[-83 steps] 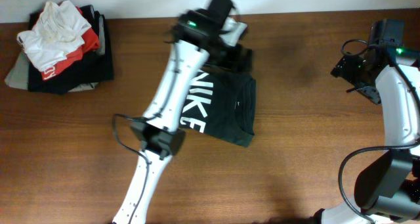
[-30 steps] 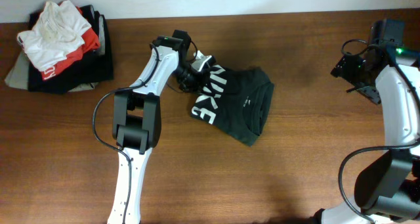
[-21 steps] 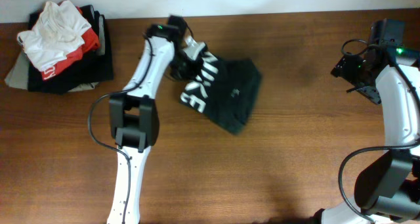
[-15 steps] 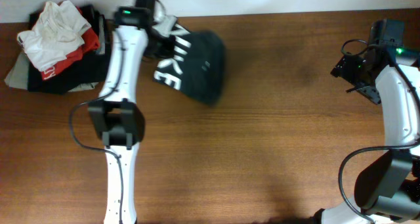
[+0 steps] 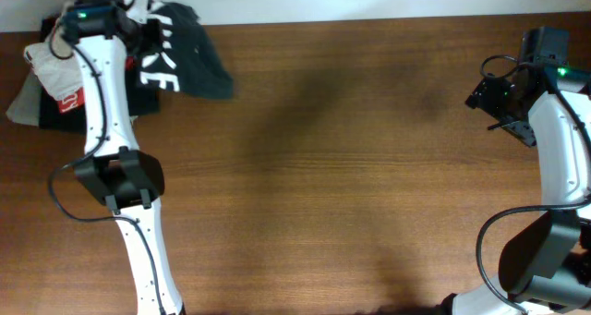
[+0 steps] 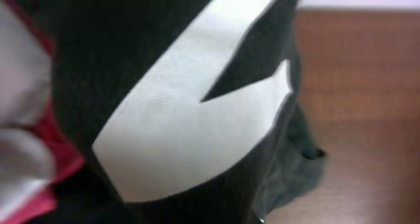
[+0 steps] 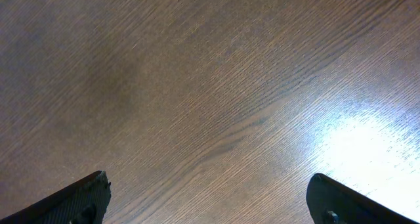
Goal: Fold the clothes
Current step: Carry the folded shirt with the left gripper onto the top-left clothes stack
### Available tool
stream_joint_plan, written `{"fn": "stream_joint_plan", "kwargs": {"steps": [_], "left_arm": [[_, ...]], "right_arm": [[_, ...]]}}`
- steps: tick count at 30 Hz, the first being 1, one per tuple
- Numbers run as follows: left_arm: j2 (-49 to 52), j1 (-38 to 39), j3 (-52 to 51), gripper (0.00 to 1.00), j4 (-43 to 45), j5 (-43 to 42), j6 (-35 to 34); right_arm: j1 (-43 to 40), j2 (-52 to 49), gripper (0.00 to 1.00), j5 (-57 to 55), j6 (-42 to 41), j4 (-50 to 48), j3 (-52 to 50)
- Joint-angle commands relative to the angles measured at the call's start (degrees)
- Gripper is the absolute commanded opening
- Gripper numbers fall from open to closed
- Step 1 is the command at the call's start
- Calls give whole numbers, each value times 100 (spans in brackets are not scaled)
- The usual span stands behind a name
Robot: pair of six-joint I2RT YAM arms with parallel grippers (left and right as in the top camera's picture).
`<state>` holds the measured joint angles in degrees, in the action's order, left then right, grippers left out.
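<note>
Overhead: left gripper (image 5: 138, 27) is up at the table's (image 5: 351, 167) far-left corner, clamped tight on the black T-shirt (image 5: 182, 49). The shirt is bunched, white letters up, held in the air partly over the clothes pile (image 5: 28, 107), partly over bare wood. Left wrist view is mostly black fabric and one big white letter, with a red garment (image 6: 62, 158) at the edge and bare wood at the right. Right gripper (image 7: 210, 198): jaws wide over bare wood, holding nothing.

The overhead camera looks straight down from high up on the whole wooden table (image 5: 369, 167). The left wrist camera sits very close against the black T-shirt (image 6: 164, 138), which the overhead view also shows. The right wrist camera faces bare wood from nearby, its own fingertips (image 7: 82, 198) in the lower corners.
</note>
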<state>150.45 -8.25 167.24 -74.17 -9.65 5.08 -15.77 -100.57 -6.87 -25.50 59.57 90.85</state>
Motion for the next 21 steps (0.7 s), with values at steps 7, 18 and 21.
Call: {"fn": "stream_joint_plan", "kwargs": {"steps": [7,18,21], "left_arm": [[-391,-636,1073,1,249,-863,-756],[-391,-1248,1073,1,815,-859,-968],[-389,-1432,1067,1,817,-780,-494]], "right_arm": [[-2,-20,99,-133,-31,-20,7],[-2,-20,99,-133,-28,-20,7],[-2,-20,99,-133,-31,-20,7]]}}
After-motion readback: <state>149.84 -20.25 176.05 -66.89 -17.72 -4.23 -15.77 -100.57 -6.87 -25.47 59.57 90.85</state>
